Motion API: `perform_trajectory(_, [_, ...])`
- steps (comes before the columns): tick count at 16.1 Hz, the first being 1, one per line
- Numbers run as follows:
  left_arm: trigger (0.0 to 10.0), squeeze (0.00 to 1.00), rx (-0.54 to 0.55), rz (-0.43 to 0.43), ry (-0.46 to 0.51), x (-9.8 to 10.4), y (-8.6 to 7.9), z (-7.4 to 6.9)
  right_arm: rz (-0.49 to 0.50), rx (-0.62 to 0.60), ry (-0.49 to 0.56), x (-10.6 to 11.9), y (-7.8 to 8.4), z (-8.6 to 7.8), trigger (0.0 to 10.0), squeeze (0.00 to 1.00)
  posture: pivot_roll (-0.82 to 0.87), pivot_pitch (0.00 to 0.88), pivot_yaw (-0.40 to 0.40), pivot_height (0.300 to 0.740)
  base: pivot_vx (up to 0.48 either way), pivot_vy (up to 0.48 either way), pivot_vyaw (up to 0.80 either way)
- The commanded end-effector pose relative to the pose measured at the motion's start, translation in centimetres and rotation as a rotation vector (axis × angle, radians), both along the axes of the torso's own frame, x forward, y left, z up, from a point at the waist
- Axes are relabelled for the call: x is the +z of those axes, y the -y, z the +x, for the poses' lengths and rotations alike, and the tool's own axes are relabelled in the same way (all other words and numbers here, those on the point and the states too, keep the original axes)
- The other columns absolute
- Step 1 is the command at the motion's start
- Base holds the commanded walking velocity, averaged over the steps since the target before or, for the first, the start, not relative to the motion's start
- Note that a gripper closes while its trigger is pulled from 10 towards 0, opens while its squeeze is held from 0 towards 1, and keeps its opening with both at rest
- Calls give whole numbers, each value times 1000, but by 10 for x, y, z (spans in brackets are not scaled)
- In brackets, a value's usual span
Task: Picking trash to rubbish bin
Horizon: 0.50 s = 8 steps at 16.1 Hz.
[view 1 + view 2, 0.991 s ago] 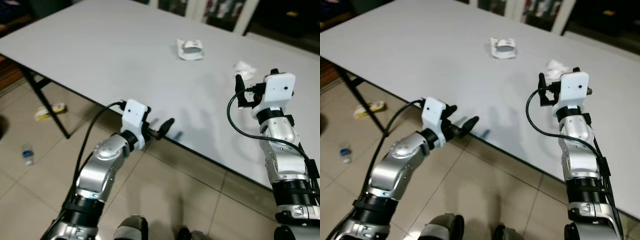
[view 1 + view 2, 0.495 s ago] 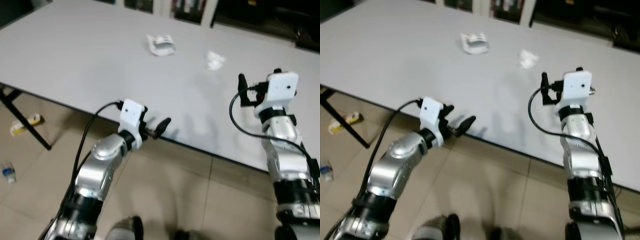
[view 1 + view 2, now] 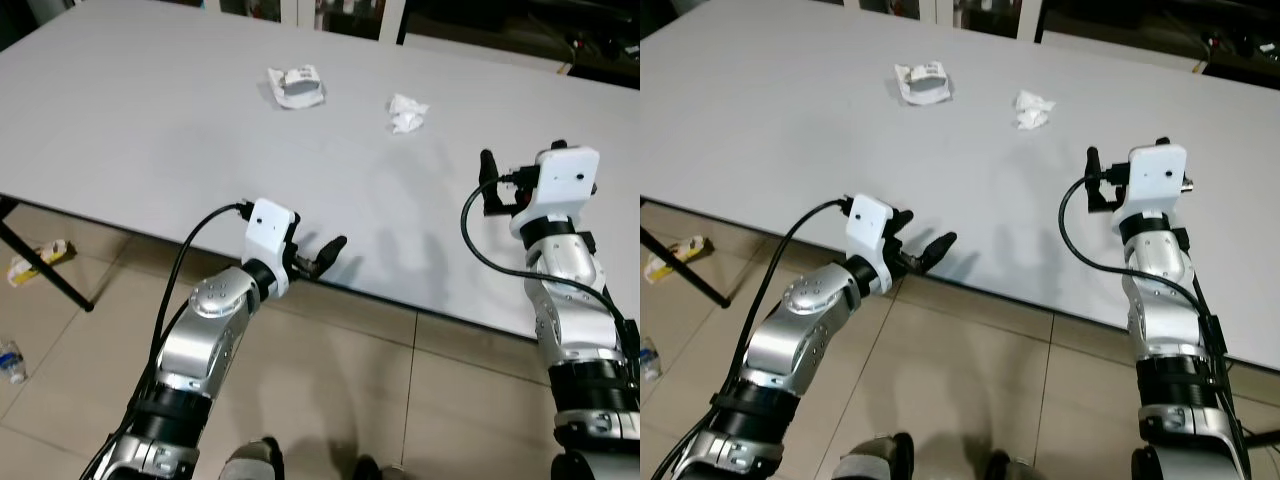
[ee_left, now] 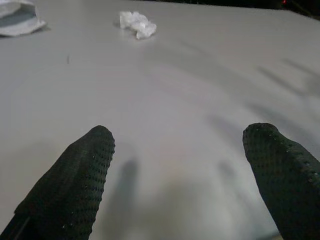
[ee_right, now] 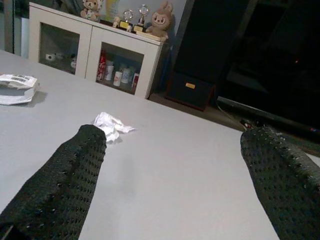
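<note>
- Jaws of the left gripper (image 3: 325, 256) and right gripper (image 5: 175, 180) both gape, grasping nothing
- Best reach: right gripper to small crumpled white paper wad (image 3: 406, 112) on grey worktop (image 3: 150, 110), straddle it, then clench

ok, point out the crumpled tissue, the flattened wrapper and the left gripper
crumpled tissue (image 3: 407, 113), left eye view, middle of the wad
flattened wrapper (image 3: 296, 86), left eye view, centre of its top face
left gripper (image 4: 175, 165), left wrist view, midway between the two fingertips

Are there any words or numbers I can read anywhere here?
None can be read.
White wrapper on the table: dark print, too blurred.
Packet on the floor: too small.
Bottles in the cabinet: labels too small.
</note>
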<state>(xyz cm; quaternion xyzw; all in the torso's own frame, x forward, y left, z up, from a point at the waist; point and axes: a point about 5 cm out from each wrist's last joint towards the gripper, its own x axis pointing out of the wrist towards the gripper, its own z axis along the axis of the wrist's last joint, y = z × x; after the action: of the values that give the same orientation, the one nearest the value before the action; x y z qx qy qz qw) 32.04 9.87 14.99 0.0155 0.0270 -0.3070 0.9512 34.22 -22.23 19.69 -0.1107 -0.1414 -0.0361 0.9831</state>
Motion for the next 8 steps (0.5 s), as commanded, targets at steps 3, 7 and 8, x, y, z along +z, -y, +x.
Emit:
perform_trajectory(3, [10000, 0, 2, 9, 13, 3, -1, 3, -5, -4, 25, 9, -2, 1, 10000, 0, 272, 193, -47, 740, 466, 0, 0])
perform_trajectory(7, [10000, 0, -1, 12, 21, 4, 0, 5, -10, 12, 37, 12, -8, 3, 10000, 0, 273, 191, -44, 740, 465, 0, 0])
perform_trajectory(8, [10000, 0, -1, 13, 23, 5, -1, 5, -10, 13, 37, 13, -8, 3, 10000, 0, 274, 191, -43, 740, 465, 0, 0])
